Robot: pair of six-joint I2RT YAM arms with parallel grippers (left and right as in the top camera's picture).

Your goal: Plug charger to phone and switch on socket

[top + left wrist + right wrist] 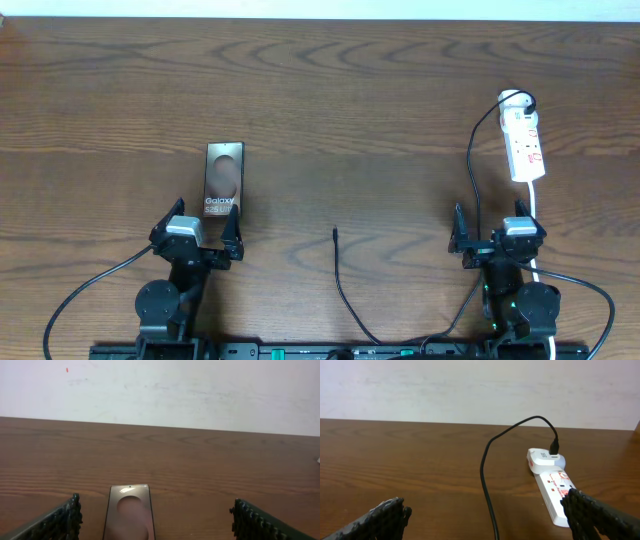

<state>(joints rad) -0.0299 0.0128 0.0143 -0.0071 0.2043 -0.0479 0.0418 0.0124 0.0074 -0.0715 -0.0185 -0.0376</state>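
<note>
The phone (224, 178) lies flat on the wooden table, left of centre, with "Galaxy" text and a darker oval on its face. My left gripper (197, 234) stands open just in front of it. In the left wrist view the phone (129, 516) lies between the open fingers, nearer the left one (67, 519). The charger tip (335, 232) rests loose at mid-table, and its thin cable trails toward the front edge. The white socket (523, 140) lies at the far right, the charger cable (487, 480) plugged into its far end. My right gripper (497, 236) is open and empty in front of the socket (552, 487).
A white cord (537, 215) runs from the socket past the right arm. Thicker black arm cables (90, 285) loop near the front edge on both sides. A white wall (160, 390) rises behind the table's far edge.
</note>
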